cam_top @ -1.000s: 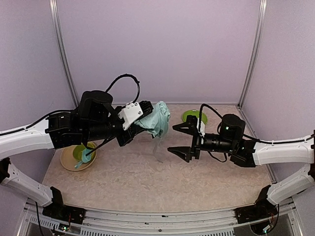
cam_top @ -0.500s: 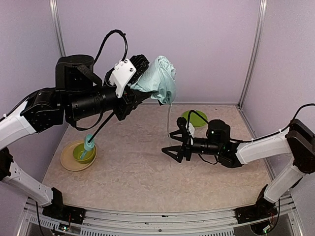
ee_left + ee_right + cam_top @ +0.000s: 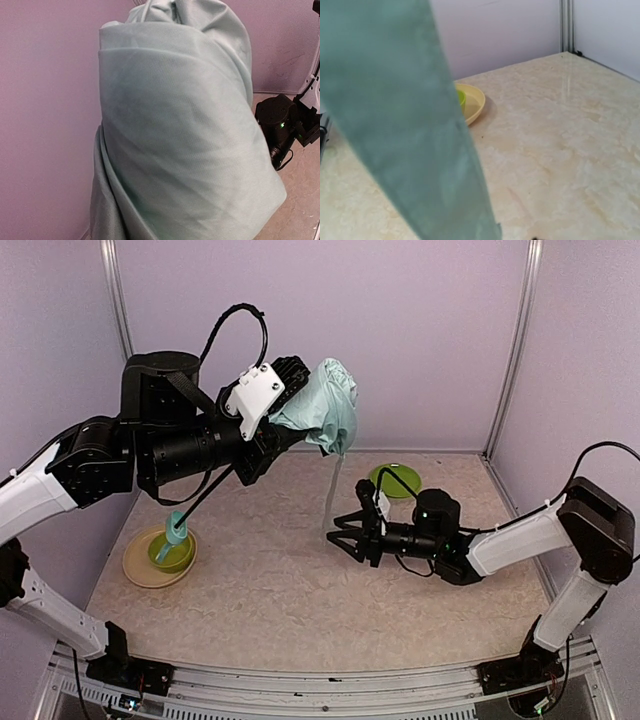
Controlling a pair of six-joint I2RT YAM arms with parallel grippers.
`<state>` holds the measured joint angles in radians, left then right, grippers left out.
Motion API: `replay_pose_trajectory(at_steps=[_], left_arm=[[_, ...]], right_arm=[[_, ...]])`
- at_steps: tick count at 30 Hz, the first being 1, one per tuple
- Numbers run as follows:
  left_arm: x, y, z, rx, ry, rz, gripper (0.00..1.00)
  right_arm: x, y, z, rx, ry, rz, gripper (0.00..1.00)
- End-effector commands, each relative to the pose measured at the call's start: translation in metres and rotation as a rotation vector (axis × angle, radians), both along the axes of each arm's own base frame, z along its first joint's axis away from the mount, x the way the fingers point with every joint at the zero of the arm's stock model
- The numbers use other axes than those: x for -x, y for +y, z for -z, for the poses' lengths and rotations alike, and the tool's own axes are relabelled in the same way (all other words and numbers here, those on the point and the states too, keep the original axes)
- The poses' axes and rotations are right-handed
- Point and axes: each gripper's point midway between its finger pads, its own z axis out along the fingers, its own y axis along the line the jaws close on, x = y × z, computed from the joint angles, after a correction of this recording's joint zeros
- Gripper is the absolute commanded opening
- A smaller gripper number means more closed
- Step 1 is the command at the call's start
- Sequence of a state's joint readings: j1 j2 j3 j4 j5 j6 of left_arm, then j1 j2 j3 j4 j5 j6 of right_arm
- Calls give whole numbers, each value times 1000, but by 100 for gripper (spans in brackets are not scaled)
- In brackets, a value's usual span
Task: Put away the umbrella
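The umbrella (image 3: 325,410) is a pale mint bundle held high at the back, and my left gripper (image 3: 288,408) is shut on its folded fabric. That fabric fills the left wrist view (image 3: 180,130) and hides the fingers there. A thin black shaft runs down to the mint handle (image 3: 177,532), which hangs over the bowl. A narrow mint strap (image 3: 333,490) dangles from the bundle. My right gripper (image 3: 341,537) sits low at the strap's bottom end with its jaws a little apart. The strap (image 3: 405,140) crosses the right wrist view close up, and no fingers show there.
A yellow plate (image 3: 135,565) with a green bowl (image 3: 165,552) stands at the left, also seen in the right wrist view (image 3: 475,102). A green plate (image 3: 395,480) lies at the back right, behind the right arm. Purple walls enclose the table.
The left arm lifted the umbrella higher over the table. The right gripper moved left to the hanging strap and its jaws narrowed.
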<state>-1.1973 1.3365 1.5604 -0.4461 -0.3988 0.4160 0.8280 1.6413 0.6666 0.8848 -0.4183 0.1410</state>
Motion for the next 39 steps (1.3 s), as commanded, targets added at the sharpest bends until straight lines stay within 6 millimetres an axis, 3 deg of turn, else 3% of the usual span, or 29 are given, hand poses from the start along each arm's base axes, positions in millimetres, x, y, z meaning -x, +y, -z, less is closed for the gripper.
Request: replay_pose_trajectory(at_steps=[1,5,8,11,14,21,25,29,32,35,39], left_arm=[[1,3,-32,81,-46,-7,0],[-2,2,-27,67,-44,-14,0],[-2,1,-26,66,-42,-11,0],[-6,2,-24,59,-42,-19,0],[-10,4,-24,61,-40,-29,0],[-8,3,-23,68,-29,-12,0],[0,2,-26,86,-25,41,0],[20,7,-44,166,-14,173,0],[29,13,-58,222,-19,240,0],[26,20,-67,235,-23,251,0],[-12,39,-56,186,27,163,0]], right_arm=[[-6,5,-7,-49,2,6,43],[-8,8,-6,-46,17,12,51],[-11,9,-1,-40,35,33,50],[-4,15,3,-35,46,-4,58],[2,18,5,-23,22,0,58],[-1,21,6,-27,30,6,29],[-7,16,11,-23,38,31,4],[-9,14,20,-16,61,8,0],[4,21,30,6,61,-88,0],[32,24,36,11,64,-222,0],[77,11,44,25,107,-397,0]])
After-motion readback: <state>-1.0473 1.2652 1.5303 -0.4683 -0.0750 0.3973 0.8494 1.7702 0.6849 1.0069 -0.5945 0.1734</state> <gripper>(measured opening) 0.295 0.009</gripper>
